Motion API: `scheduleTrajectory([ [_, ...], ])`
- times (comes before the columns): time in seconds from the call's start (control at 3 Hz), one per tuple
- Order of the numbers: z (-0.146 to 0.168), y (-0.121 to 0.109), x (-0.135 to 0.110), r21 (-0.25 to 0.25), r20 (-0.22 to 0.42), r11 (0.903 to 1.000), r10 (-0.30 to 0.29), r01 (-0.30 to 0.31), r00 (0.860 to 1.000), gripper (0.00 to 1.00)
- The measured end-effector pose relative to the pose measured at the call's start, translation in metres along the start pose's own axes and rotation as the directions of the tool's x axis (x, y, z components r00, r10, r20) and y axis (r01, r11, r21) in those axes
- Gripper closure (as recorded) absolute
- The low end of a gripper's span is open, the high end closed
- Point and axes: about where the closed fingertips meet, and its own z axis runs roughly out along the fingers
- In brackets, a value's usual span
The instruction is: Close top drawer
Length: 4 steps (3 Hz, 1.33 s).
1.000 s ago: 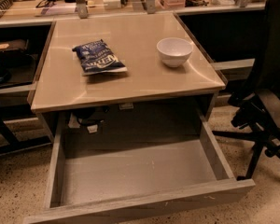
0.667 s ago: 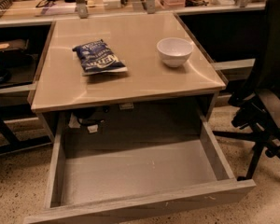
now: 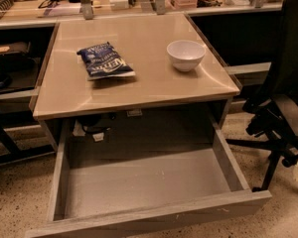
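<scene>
The gripper is out of view, so its grip cannot be told. The top drawer (image 3: 144,182), at 6 o'clock below the table (image 3: 139,86), is pulled wide open, grey inside, its front partly cut off.

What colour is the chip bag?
The chip bag is dark blue with white lettering, camera view; gripper not in view.

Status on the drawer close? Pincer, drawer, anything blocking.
Pincer out of frame. Top drawer pulled far out, not yet closed. Black cable and white tags seen at its back left; chair stands off to its right, apart.
</scene>
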Motion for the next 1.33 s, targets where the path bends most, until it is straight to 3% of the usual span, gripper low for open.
scheduleTrajectory([
  [0.33,0.04,0.025,-0.002,-0.084,0.022,0.9964,0.013,-0.011,1.0,1.0],
  [1.0,0.13,0.062,-0.007,-0.284,0.011,0.9578,0.048,-0.043,0.999,1.0],
  [1.33,0.132,0.064,-0.006,-0.29,0.009,0.9561,0.048,-0.044,0.999,1.0],
])
